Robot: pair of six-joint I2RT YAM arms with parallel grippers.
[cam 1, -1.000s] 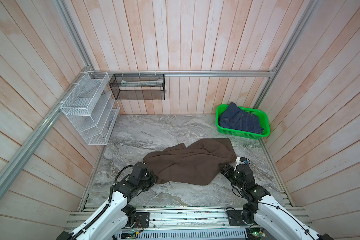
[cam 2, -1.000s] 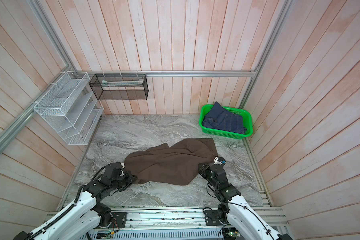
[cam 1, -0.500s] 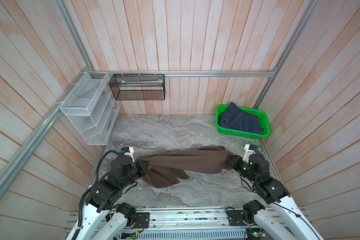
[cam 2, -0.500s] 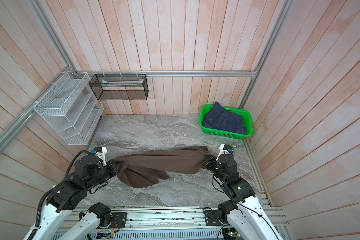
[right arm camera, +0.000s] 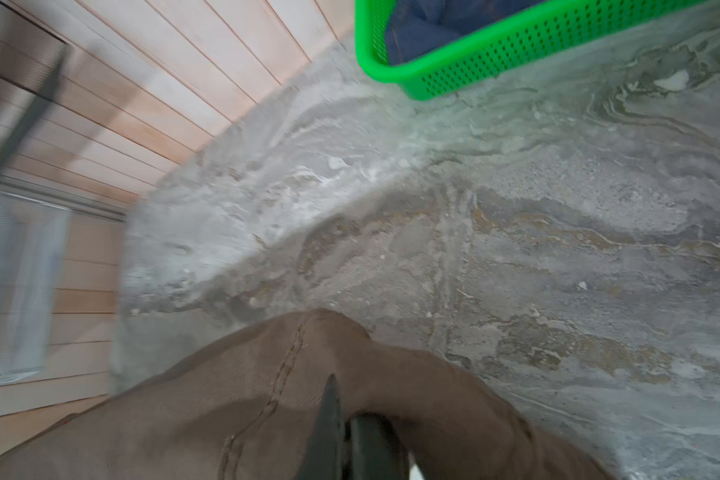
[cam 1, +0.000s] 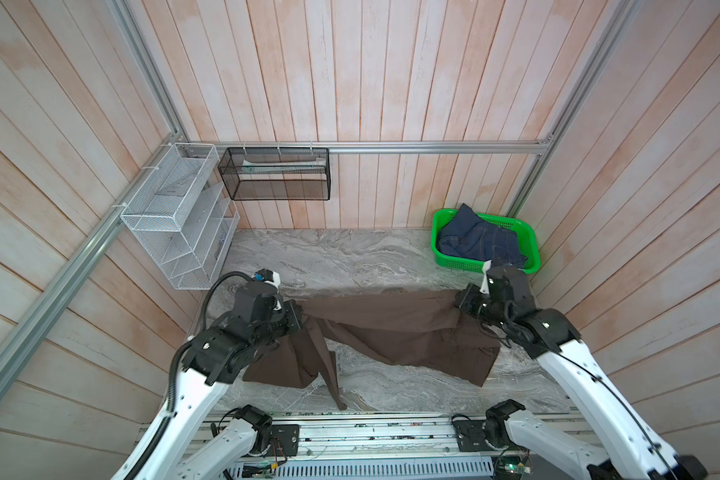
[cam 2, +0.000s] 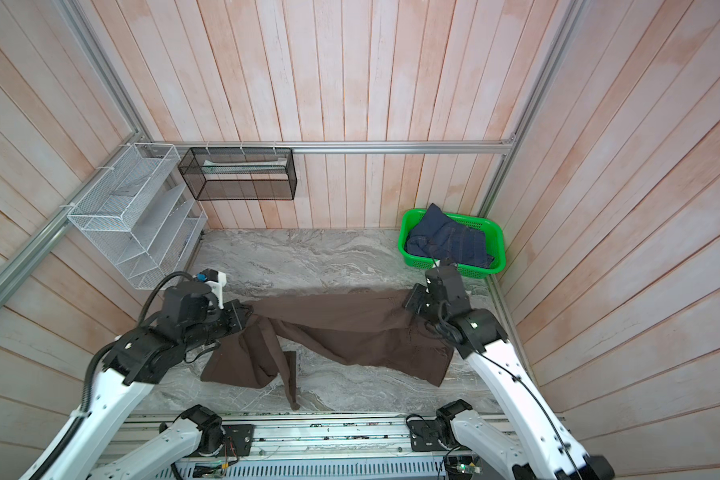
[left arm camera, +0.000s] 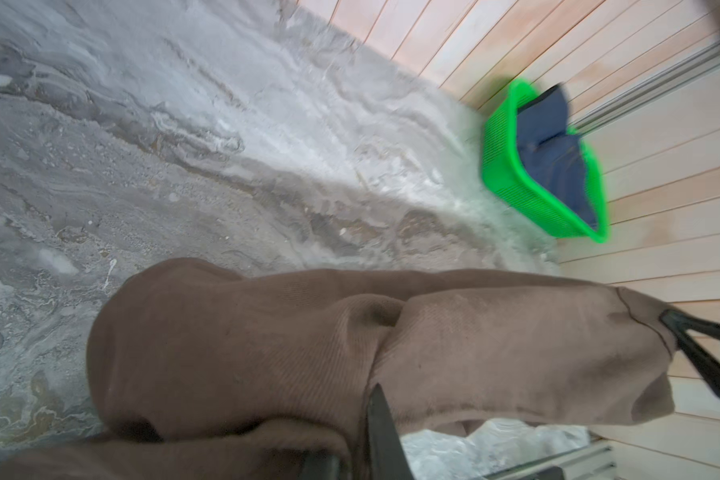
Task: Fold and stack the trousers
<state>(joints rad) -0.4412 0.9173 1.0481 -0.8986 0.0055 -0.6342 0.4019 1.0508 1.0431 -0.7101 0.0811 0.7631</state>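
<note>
The dark brown trousers (cam 1: pixel 391 328) (cam 2: pixel 350 328) are stretched across the marble tabletop between my two grippers, with the upper edge pulled taut. Loose cloth sags onto the table near the front, and a narrow strip trails toward the front edge. My left gripper (cam 1: pixel 300 318) (cam 2: pixel 248 311) is shut on the left end of the trousers. My right gripper (cam 1: pixel 460 301) (cam 2: pixel 408 303) is shut on the right end. In the left wrist view the left gripper (left arm camera: pixel 362 415) pinches the trousers (left arm camera: pixel 246 340). In the right wrist view the right gripper (right arm camera: pixel 341 407) pinches the trousers (right arm camera: pixel 225 395) beside a seam.
A green basket (cam 1: pixel 441 253) holding dark blue jeans (cam 1: pixel 479 241) stands at the back right corner, just behind my right gripper. A white wire rack (cam 1: pixel 175 216) hangs on the left wall and a black mesh basket (cam 1: pixel 275 174) on the back wall.
Both grippers have lifted, moved apart and back from the front edge. The bunched trousers are now drawn out into a long band. The right gripper closed on the cloth.
</note>
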